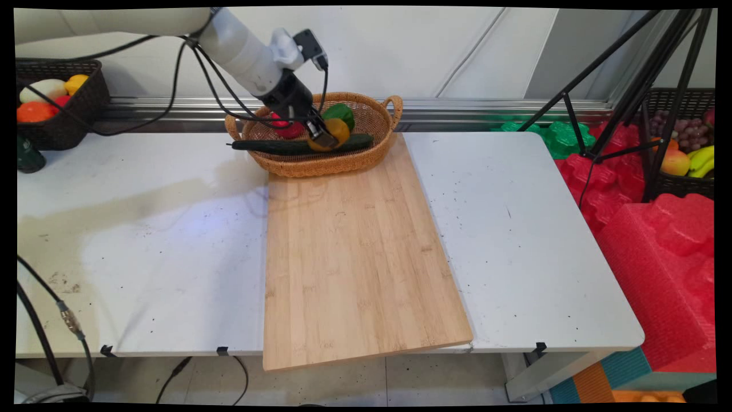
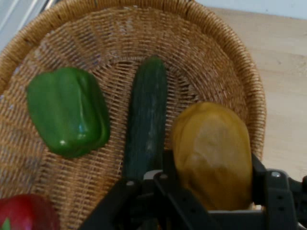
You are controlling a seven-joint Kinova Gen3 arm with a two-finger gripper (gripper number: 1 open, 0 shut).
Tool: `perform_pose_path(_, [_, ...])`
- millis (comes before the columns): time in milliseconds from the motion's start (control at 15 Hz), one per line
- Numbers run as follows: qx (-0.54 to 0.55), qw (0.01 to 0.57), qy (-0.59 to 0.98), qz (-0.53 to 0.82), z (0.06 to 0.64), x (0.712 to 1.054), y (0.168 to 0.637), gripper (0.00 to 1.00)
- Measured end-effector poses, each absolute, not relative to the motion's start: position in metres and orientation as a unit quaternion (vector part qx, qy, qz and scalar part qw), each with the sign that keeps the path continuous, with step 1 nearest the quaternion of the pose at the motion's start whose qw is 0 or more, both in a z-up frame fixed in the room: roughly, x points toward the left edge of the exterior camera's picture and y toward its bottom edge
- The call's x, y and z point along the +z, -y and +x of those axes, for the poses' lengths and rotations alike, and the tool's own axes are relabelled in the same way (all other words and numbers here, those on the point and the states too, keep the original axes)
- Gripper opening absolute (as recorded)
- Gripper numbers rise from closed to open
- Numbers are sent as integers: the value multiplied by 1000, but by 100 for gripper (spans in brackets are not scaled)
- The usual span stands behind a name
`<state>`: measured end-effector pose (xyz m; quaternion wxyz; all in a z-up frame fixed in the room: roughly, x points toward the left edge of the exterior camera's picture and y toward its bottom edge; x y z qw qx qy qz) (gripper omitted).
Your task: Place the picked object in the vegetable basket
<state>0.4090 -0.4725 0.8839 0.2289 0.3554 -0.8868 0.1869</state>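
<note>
- Fingers: mine, black, set one on each side of the yellow pepper and clamped on its lower body, as the hand view shows; in the main view my gripper reaches down into the wicker basket.
- Yellow pepper: inside the basket, toward the rim nearest the bare part of the cutting board, lying against the cucumber. Its skin looks smooth and a little glossy; I judge it light, probably hollow and somewhat slippery, best held across its broad middle, as it is held now.
- Cucumber: long and dark green, lying along the basket's middle with one end sticking out over the rim on the side away from the tripod. It touches the yellow pepper on one flank.
- Green pepper: in the basket beyond the cucumber, apart from my fingers.
- Red fruit: in the basket beside the green pepper; its kind I cannot tell.
- Basket: stands on the far end of the cutting board.
</note>
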Motion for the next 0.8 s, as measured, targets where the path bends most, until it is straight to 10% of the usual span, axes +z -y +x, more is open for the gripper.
perform_pose_path(467, [168,229,895,345,406,857,499,0])
perform_pose_path(533, [167,229,895,344,406,856,500,100])
perform_pose_path(800, [165,236,895,341,405,854,505,100])
